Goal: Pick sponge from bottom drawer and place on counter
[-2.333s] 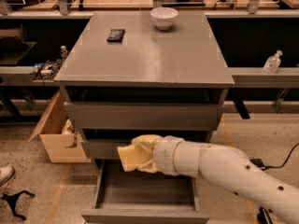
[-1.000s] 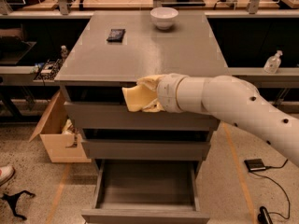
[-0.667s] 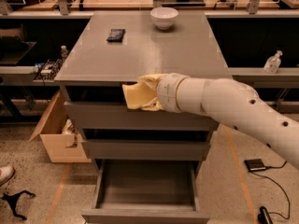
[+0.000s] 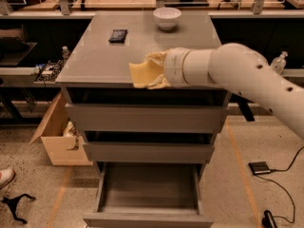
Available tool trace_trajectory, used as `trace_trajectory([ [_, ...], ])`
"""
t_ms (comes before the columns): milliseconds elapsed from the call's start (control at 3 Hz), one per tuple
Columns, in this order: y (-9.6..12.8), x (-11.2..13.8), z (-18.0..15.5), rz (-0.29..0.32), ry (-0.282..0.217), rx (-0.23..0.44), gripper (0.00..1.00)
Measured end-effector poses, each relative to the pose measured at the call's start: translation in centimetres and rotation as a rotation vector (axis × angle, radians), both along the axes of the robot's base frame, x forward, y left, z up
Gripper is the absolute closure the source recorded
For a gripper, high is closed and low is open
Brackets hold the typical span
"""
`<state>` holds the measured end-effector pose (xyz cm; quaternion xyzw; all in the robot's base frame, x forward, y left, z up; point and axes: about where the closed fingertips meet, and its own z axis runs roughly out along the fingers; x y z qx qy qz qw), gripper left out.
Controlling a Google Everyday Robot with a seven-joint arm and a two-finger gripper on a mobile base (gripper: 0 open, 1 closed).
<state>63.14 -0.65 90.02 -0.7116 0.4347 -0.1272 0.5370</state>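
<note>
My gripper (image 4: 151,71) reaches in from the right on a white arm and is shut on the pale yellow sponge (image 4: 141,74). It holds the sponge over the front edge of the grey counter (image 4: 90,56), just above the surface. The yellowish padded fingers (image 4: 156,57) sit above and below the sponge. The bottom drawer (image 4: 148,191) is pulled open at the foot of the cabinet and its tray looks empty. The two wider drawers above it are partly open.
A white bowl (image 4: 167,18) and a small black flat rectangle (image 4: 118,35) sit at the back of the counter. A cardboard box (image 4: 54,139) stands left of the cabinet. A bottle (image 4: 279,62) is at the right, a wooden workbench (image 4: 118,4) behind.
My gripper has lifted the sponge from in front of the middle drawer up to counter height, then moved it slightly right and forward over the counter's front edge.
</note>
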Motion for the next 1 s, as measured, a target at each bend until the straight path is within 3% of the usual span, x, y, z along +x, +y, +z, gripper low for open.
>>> trace_trajectory([
  [333,-0.7,3.4,1.9,-0.006,0.062,-0.02,1.0],
  [1000,-1.6,10.6,0.4,-0.004,0.281,-0.064,1.0],
])
